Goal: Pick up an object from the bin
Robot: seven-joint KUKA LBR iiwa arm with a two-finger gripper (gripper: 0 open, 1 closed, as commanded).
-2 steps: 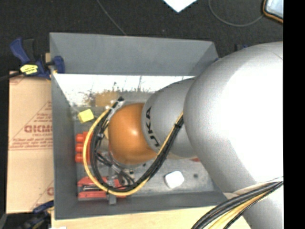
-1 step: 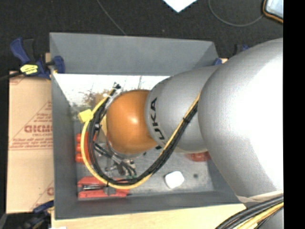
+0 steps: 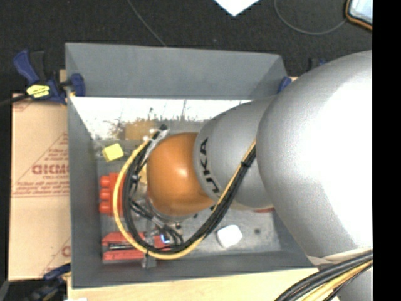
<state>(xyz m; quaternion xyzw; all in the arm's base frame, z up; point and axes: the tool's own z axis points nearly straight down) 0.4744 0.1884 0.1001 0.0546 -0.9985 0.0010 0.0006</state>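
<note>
My gripper [image 3: 158, 226] is low in the bin's front left part, mostly hidden beneath the arm's orange cover. Its dark body sits just above a flat red tool [image 3: 123, 246] that lies along the front wall. To its left stands an orange ribbed plastic piece [image 3: 108, 193], close to the left wall. A small white rounded object [image 3: 229, 236] lies to the gripper's right on the bin floor. Nothing can be made out in the gripper's grasp.
A small yellow block [image 3: 113, 152] rests near the back left. A tan flat thing [image 3: 141, 129] lies by the back wall. The arm with its cables covers the bin's middle and right side.
</note>
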